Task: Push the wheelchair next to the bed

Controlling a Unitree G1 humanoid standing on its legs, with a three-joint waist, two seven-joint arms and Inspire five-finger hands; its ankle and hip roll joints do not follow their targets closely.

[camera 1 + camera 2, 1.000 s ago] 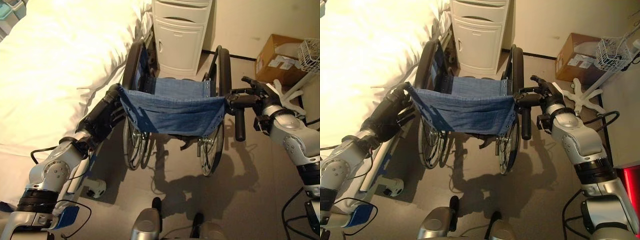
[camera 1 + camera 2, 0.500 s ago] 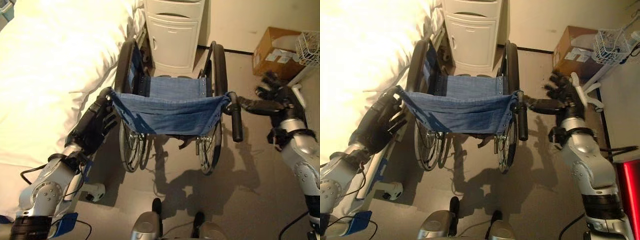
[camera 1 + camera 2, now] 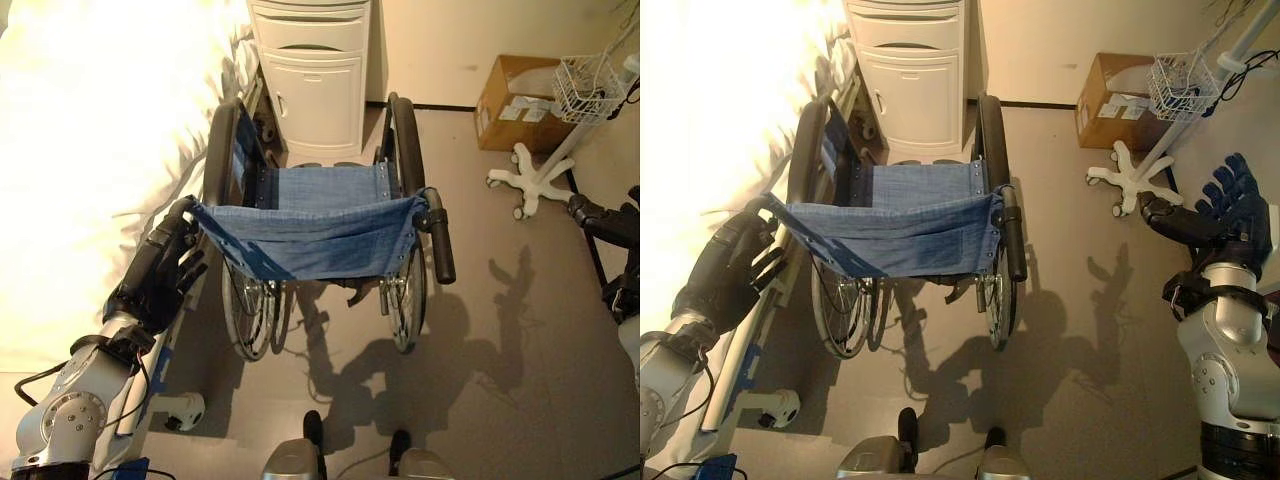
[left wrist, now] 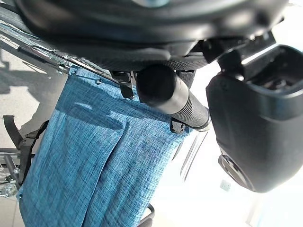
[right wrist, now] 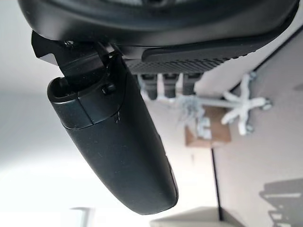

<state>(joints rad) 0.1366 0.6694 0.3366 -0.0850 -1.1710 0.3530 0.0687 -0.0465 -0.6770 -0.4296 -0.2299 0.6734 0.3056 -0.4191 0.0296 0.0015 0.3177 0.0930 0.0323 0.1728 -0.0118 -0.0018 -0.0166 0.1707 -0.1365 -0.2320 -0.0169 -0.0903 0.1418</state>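
Change since earlier: right hand (image 3: 1228, 205) is off the right push handle (image 3: 441, 249), which it was gripping a second ago, and now hangs well apart from the chair near the white wheeled stand (image 3: 541, 176); the wheelchair (image 3: 315, 230) sits where it was.
Right hand state: fingers straight and spread, holding nothing.
Left hand: left hand (image 3: 160, 272) sits at the left push handle (image 4: 170, 96), on the bed side; the wrist view shows the ribbed grip running just past the palm, but I cannot tell whether the fingers wrap it.
Where the chair is: on the floor, its left wheel (image 3: 219, 152) just beside the bed (image 3: 90, 150), front end close to the cabinet.
Handling: probably rolls easily on its big wheels, yet a push on one handle alone would likely swing it toward the bed; frame is stiff, the fabric back slack and useless for pushing.
Where to hold: the two black rubber grips, likely non-slip.
Looks: blue denim sling back (image 3: 310, 236) and seat, dark frame, large spoked rear wheels with black tyres.
Further out: cardboard box (image 3: 514, 102) by the wall.
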